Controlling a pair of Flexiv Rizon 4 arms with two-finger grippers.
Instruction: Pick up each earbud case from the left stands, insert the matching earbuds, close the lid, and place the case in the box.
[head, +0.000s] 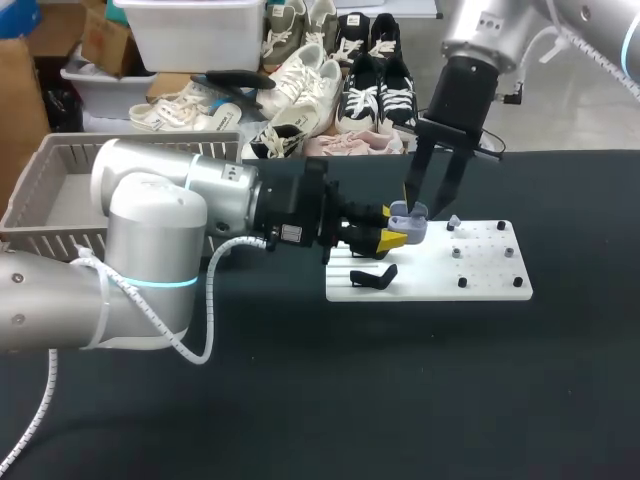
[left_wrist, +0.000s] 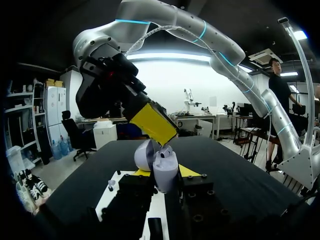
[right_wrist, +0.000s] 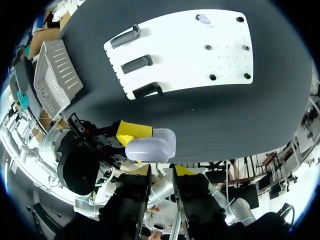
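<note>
Clamping earbud case (left_wrist: 165, 175) in left jaws, right jaws unclear, open lid (left_wrist: 144, 155) seen wrist-side.

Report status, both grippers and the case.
Left gripper shut on open earbud case. Right gripper directly over it, state unclear. One earbud on white board. Nothing blocking.

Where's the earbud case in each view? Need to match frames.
Head view: earbud case in the left gripper, at the white board's left end.
Left wrist view: earbud case between its own fingers, with the board beneath.
Right wrist view: earbud case just ahead of the right gripper, held by the left arm.
Shared landmark: the white board.
</note>
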